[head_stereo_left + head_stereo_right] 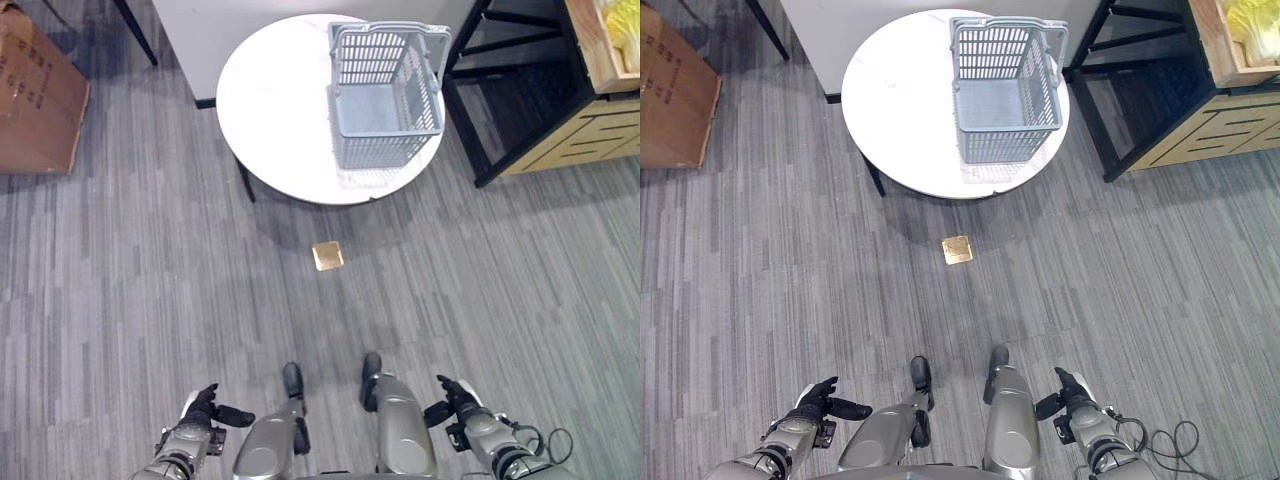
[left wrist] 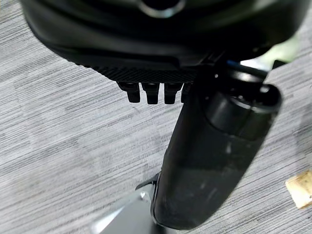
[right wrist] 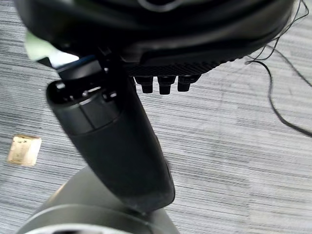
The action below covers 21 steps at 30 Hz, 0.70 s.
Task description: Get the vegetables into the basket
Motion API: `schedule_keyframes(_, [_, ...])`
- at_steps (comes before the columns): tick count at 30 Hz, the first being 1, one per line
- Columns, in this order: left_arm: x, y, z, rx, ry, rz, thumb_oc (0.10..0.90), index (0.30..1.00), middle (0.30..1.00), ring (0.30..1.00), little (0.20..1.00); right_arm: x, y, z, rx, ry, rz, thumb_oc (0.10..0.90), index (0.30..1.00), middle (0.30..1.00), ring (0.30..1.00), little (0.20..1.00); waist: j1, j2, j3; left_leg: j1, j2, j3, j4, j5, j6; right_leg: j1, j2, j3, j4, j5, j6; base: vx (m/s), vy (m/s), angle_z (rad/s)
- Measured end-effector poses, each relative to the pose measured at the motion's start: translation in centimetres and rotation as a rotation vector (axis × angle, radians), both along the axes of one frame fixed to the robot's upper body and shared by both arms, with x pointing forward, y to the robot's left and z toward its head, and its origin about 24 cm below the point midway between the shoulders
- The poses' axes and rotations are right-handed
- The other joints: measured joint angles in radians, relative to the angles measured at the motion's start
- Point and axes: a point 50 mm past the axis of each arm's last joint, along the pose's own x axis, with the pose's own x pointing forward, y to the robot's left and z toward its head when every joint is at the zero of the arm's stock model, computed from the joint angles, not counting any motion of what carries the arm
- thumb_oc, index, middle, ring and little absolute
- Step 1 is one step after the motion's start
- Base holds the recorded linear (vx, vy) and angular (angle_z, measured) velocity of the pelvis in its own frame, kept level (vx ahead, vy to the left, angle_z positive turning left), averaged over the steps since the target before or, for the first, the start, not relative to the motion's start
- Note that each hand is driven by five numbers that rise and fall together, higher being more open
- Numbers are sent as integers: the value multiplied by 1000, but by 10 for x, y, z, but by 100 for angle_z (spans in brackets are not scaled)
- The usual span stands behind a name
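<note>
A round white tabletop (image 1: 280, 110) stands far ahead on the grey striped carpet floor (image 1: 130, 290). On its right part sits a grey slatted plastic basket (image 1: 385, 95), upright and empty inside. Far right, a wooden crate (image 1: 600, 45) holds pale yellow-green vegetables (image 1: 625, 30). A small square brass floor plate (image 1: 327, 256) lies near the table. Left hand (image 1: 205, 410) and right hand (image 1: 455, 400) hang low, fingers relaxed and apart, holding nothing.
</note>
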Motion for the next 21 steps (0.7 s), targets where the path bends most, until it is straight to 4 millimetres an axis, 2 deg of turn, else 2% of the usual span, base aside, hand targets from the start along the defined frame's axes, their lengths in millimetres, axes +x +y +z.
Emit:
schedule_keyframes(1, [-3, 0, -1, -2, 4, 5, 900, 1000, 1000, 1000, 1000, -5, 2, -3, 11, 20, -1, 900, 1000, 1000, 1000, 1000, -12, -4, 1, 27, 1, -17, 0, -23, -15, -8, -4, 8, -22, 52, -1, 378, -141, 31])
schedule_keyframes(3, [-12, 2, -4, -9, 30, 21, 900, 1000, 1000, 1000, 1000, -13, 5, -7, 26, 37, -2, 900, 1000, 1000, 1000, 1000, -14, -11, -2, 70, 7, -34, 16, -62, -53, 19, 10, 59, -53, 99, -6, 257, -114, 42])
schedule_keyframes(4, [-18, 4, -6, -8, 44, 23, 900, 1000, 1000, 1000, 1000, -25, 6, -11, 33, 69, -8, 900, 1000, 1000, 1000, 1000, -14, -22, -8, 107, 8, -62, 20, -87, -92, 55, 18, 71, -41, 121, -29, 369, -269, 48])
schedule_keyframes(5, [-25, 0, -9, -20, 60, 25, 900, 1000, 1000, 1000, 1000, -24, 4, -11, 30, 76, -8, 900, 1000, 1000, 1000, 1000, -12, 10, -23, 108, 61, -64, 42, -107, -123, 61, 64, 57, -31, 158, -63, 445, -391, 36])
schedule_keyframes(6, [-26, 0, -9, -24, 61, 44, 900, 1000, 1000, 1000, 1000, -17, 3, -8, 25, 61, -5, 900, 1000, 1000, 1000, 1000, -9, 23, -28, 81, 109, -73, 123, -105, -138, 92, 109, 31, -51, 142, -97, 353, -331, 13])
schedule_keyframes(7, [-25, 2, -8, -22, 51, 54, 900, 1000, 1000, 1000, 1000, -13, -2, -5, 12, 49, -5, 900, 1000, 1000, 1000, 1000, -4, 25, -30, 65, 139, -90, 201, -104, -138, 128, 134, 12, -57, 131, -128, 382, -339, 9])
schedule_keyframes(8, [-22, 1, -8, -27, 38, 52, 900, 1000, 1000, 1000, 1000, -4, -12, 2, -14, 10, 1, 900, 1000, 1000, 1000, 1000, -3, 28, -34, 51, 151, -94, 257, -112, -152, 153, 146, 5, -46, 126, -176, 223, -182, 6])
schedule_keyframes(9, [-21, -1, -8, -33, 34, 50, 900, 1000, 1000, 1000, 1000, 4, -19, 8, -34, -19, 1, 900, 1000, 1000, 1000, 1000, -7, 37, -39, 50, 145, -98, 257, -61, -178, 159, 157, 1, -40, 98, -178, 288, -254, 10])
schedule_keyframes(10, [-20, -2, -8, -37, 32, 51, 900, 1000, 1000, 1000, 1000, 5, -24, 10, -44, -27, -8, 900, 1000, 1000, 1000, 1000, -14, 48, -44, 40, 162, -118, 292, -63, -197, 171, 164, -9, -38, 79, -175, 124, -155, 13])
schedule_keyframes(11, [-19, -3, -7, -38, 28, 50, 900, 1000, 1000, 1000, 1000, 5, -26, 11, -48, -25, -14, 900, 1000, 1000, 1000, 1000, -11, 46, -46, 29, 166, -135, 330, -58, -218, 186, 166, -14, -40, 76, -182, 217, -261, 26])
schedule_keyframes(12, [-18, -4, -7, -41, 23, 50, 900, 1000, 1000, 1000, 1000, 4, -29, 11, -56, -25, -24, 900, 1000, 1000, 1000, 1000, -12, 52, -52, 4, 180, -165, 403, -32, -249, 205, 178, -33, -28, 47, -193, 155, -190, 23])
schedule_keyframes(14, [-16, -3, -6, -39, 18, 52, 900, 1000, 1000, 1000, 1000, 0, -29, 9, -53, -10, -27, 900, 1000, 1000, 1000, 1000, -5, 50, -57, -36, 193, -186, 503, -11, -273, 223, 187, -38, -21, 24, -210, 146, -117, 10])
schedule_keyframes(16, [-12, -3, -5, -50, 1, 71, 900, 1000, 1000, 1000, 1000, -3, -30, 8, -56, 1, -33, 900, 1000, 1000, 1000, 1000, 3, 47, -57, -64, 195, -187, 564, 6, -275, 240, 189, -33, -15, 0, -244, 166, -56, 0])
schedule_keyframes(19, [-3, -5, -2, -55, -26, 59, 900, 1000, 1000, 1000, 1000, -10, -30, 4, -57, 32, -47, 900, 1000, 1000, 1000, 1000, 6, 34, -51, -113, 184, -166, 535, -25, -243, 269, 187, -35, -41, -12, -252, 166, 33, 16])
schedule_keyframes(20, [1, -5, -1, -55, -40, 55, 900, 1000, 1000, 1000, 1000, -12, -28, 3, -53, 42, -52, 900, 1000, 1000, 1000, 1000, 13, 30, -50, -139, 182, -128, 452, -40, -222, 280, 186, -35, -56, -12, -251, 187, 114, 10])
schedule_keyframes(21, [5, -4, 1, -55, -57, 62, 900, 1000, 1000, 1000, 1000, -14, -25, 0, -47, 56, -55, 900, 1000, 1000, 1000, 1000, 19, 21, -45, -176, 183, -90, 285, -14, -212, 297, 190, -38, -81, -12, -231, 222, 163, 1])
